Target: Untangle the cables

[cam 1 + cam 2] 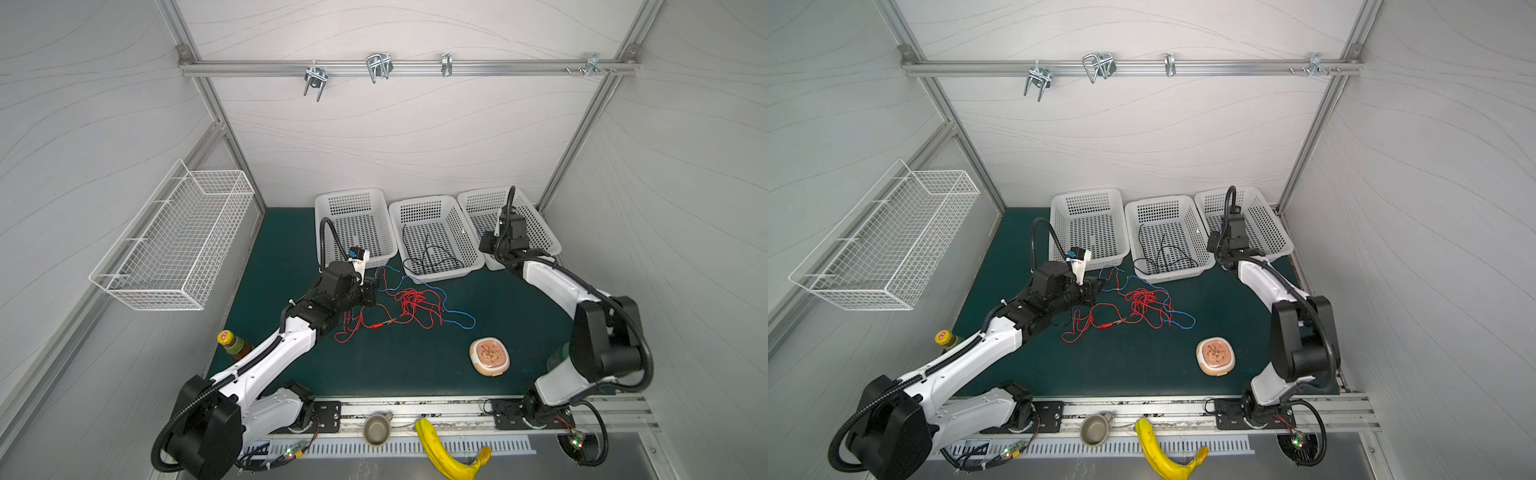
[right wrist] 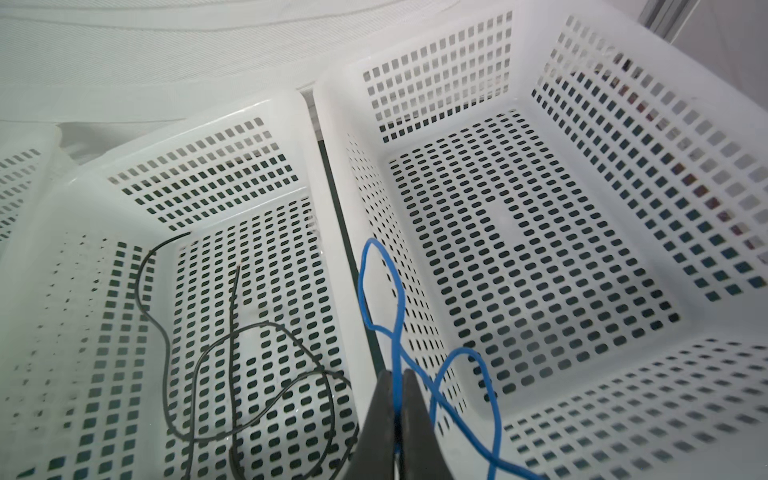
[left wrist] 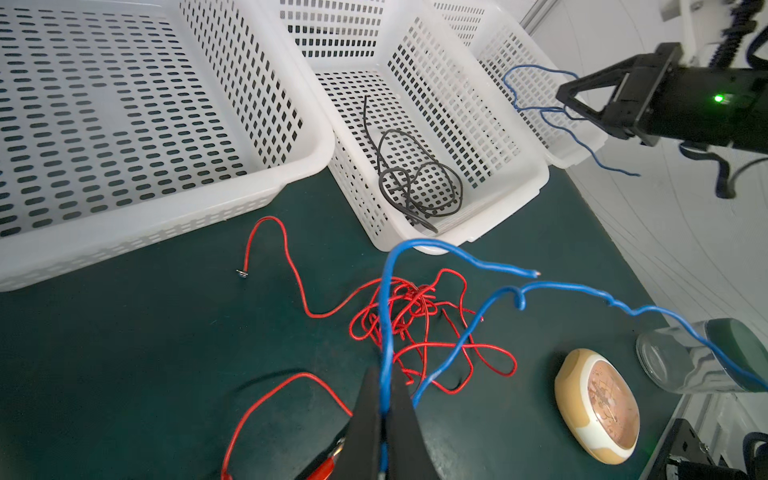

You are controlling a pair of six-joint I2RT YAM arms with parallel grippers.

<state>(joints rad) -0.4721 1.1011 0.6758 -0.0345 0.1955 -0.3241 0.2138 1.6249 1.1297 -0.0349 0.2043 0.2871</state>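
Observation:
A knot of red cables (image 1: 415, 305) (image 1: 1144, 303) (image 3: 411, 316) lies on the green mat, with a blue cable (image 1: 457, 316) (image 1: 1179, 321) looping round its right side. My left gripper (image 1: 376, 286) (image 1: 1098, 286) (image 3: 384, 376) is at the knot's left edge, shut on a blue cable (image 3: 498, 266) that rises between its jaws. My right gripper (image 1: 485, 244) (image 1: 1213, 245) (image 2: 397, 376) hovers between the middle and right baskets, shut on another length of blue cable (image 2: 402, 295). A black cable (image 1: 432, 257) (image 3: 415, 183) (image 2: 232, 332) lies coiled in the middle basket (image 1: 432, 200).
White perforated baskets stand in a row at the back: left (image 1: 332, 199), middle, right (image 1: 540, 232). A round beige box (image 1: 489, 356) and a glass jar (image 3: 681, 361) sit front right. A bottle (image 1: 232, 345) stands front left. A cup (image 1: 376, 430) and banana (image 1: 440, 453) lie beyond the front rail.

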